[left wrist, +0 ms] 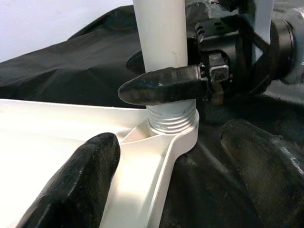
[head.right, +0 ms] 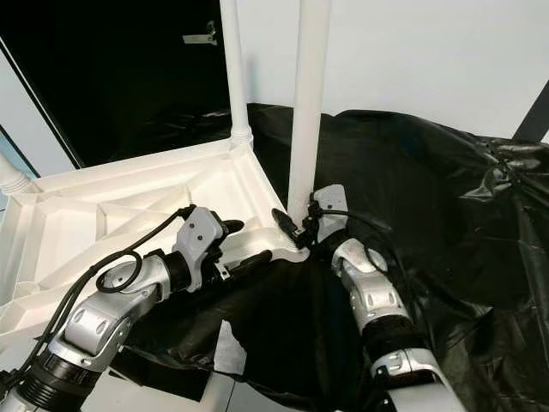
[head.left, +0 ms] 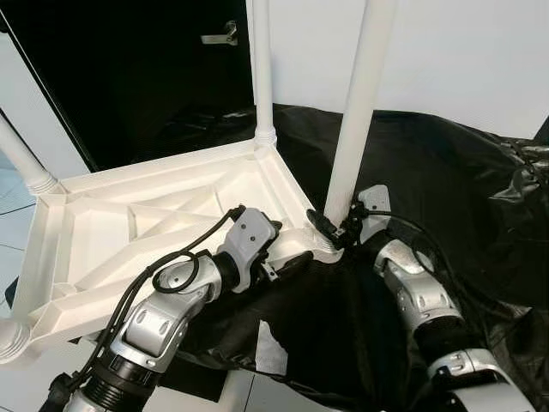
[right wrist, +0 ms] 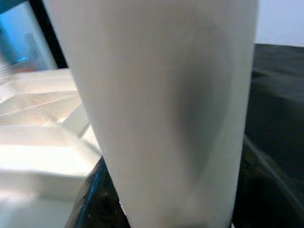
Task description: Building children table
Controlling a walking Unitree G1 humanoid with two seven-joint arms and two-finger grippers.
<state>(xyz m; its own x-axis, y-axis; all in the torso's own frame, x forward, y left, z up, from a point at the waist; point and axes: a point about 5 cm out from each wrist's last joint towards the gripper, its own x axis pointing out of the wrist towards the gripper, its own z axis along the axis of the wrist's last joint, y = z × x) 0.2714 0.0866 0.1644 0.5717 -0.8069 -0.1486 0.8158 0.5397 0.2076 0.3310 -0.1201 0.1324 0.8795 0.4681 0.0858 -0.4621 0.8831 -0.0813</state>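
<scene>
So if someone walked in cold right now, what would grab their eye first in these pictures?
The white tabletop lying upside down on black sheeting, legs sticking straight up. At its near corner the right pincer is clamped around the base of a leg, just above its threaded socket. The left pincer sits open at the tabletop's edge beside that corner.

Both arms are built of rounded silver segments joined by black ribbed collars. A black cable loops along the left arm [head.left: 163,318] up to a grey wrist housing with small screw holes; a thinner cable runs along the right arm [head.left: 420,296]. The left gripper [left wrist: 166,185] has fat, matte black fingers [left wrist: 76,185] with blunt tips; the right gripper [head.left: 336,230] has a boxy black base.
</scene>
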